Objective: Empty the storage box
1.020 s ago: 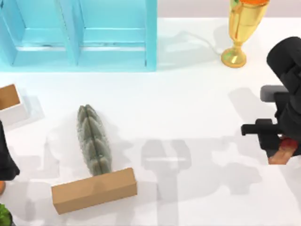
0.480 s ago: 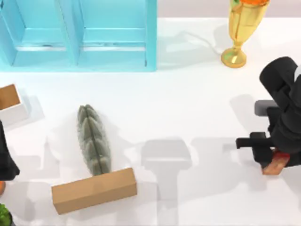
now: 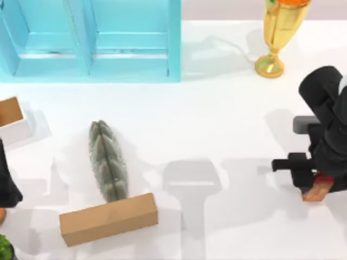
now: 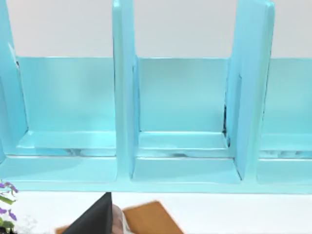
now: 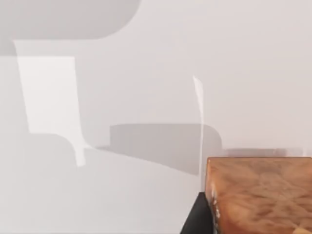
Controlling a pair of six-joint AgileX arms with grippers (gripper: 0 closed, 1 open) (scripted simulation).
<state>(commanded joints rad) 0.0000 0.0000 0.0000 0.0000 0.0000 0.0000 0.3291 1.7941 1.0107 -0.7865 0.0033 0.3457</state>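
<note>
While the white table (image 3: 227,108) lies bare across its middle, the right gripper (image 3: 317,187) sits toward four o'clock, clamped on a reddish-brown block (image 3: 316,190) low over the surface. At eleven o'clock stands the blue storage box (image 3: 92,40), its open compartments showing nothing inside. Toward one o'clock stands a gold trophy (image 3: 276,32). Near seven o'clock, a grey-green ribbed object (image 3: 107,160) touches a cardboard box (image 3: 108,218). Parked at nine o'clock, the left arm (image 3: 6,181); whether its fingers are apart I cannot tell.
</note>
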